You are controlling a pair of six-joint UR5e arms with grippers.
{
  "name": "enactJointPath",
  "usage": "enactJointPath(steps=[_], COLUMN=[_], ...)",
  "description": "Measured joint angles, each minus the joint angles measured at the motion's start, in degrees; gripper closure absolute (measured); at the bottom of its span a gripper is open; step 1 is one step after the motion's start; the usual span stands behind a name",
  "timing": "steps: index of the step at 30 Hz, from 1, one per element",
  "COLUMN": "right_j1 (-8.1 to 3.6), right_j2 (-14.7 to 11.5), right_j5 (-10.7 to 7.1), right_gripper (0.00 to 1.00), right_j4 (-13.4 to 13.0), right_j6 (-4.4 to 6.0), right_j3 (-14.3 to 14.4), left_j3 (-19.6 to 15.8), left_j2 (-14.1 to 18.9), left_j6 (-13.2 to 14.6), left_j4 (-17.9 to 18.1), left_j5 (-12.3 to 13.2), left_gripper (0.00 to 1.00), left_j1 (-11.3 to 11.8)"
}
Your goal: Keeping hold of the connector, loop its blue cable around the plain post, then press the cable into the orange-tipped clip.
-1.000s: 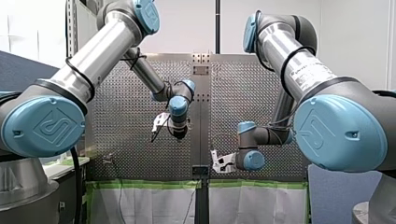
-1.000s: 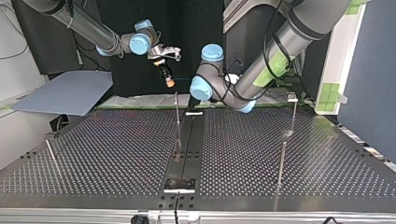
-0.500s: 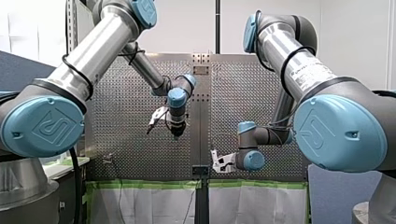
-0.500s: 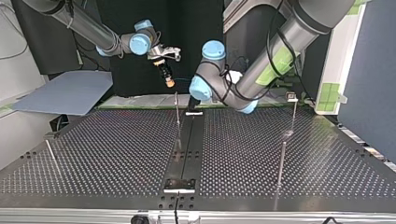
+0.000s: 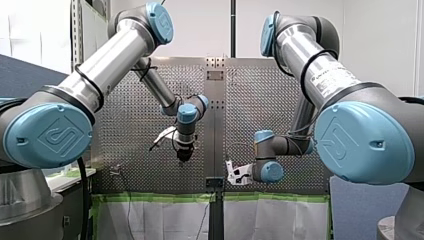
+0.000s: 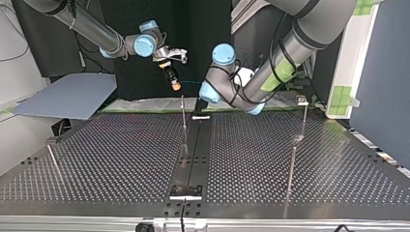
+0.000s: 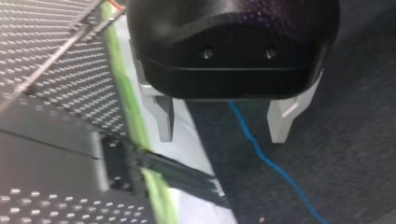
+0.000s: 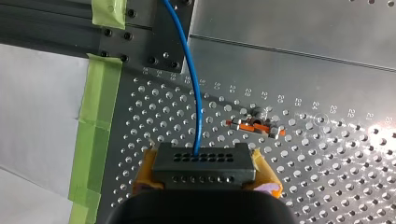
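Risk of slip: my right gripper (image 8: 204,173) clamps the dark grey, hole-faced connector block (image 8: 203,158), its thin blue cable (image 8: 192,84) running ahead near the small orange-tipped clip (image 8: 254,126), while my left gripper (image 7: 222,135), fingers (image 7: 162,116) apart, holds nothing, so a taut loop could wrench the block free.

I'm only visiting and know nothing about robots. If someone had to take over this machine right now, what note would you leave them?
Right hand: shut on the black connector, yellow pads either side.
Left hand: open, empty; the blue cable runs ahead of it, untouched.
Cable: leads from the connector over the perforated table, passing beside the orange-tipped clip, not in it.
Done: connector held.
Left: loop the cable round the plain post (I cannot tell which rod that is), then press it into the clip. No loop shows.
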Motion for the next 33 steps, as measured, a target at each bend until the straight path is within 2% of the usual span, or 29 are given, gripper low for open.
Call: enactJointPath(steps=[9,17,26,33], right_j1=[0.16,0.32,0.36,0.41], right_j2=[0.00,0.00,0.00,0.00], right_j5=[-0.03,-0.03,-0.03,-0.03], right_gripper=[1.00,1.00,1.00,1.00], right_j4=[-0.03,0.18,0.21,0.21], right_j6=[-0.06,-0.19,-0.24,-0.24], right_j3=[0.02,0.02,0.02,0.02], left_j3=[2.83,4.28,6.71,6.95], left_j2=[-2.39,-6.23,-6.79,-6.81], left_j6=[-0.73,-4.63,-9.75,-13.92], left_j4=[-4.48,-8.21,-4.40,-0.27], left_j5=[3.66,8.24,13.39,17.55], left_gripper=[0.00,0.00,0.00,0.00], left_j1=[0.66,1.08,2.30,2.75])
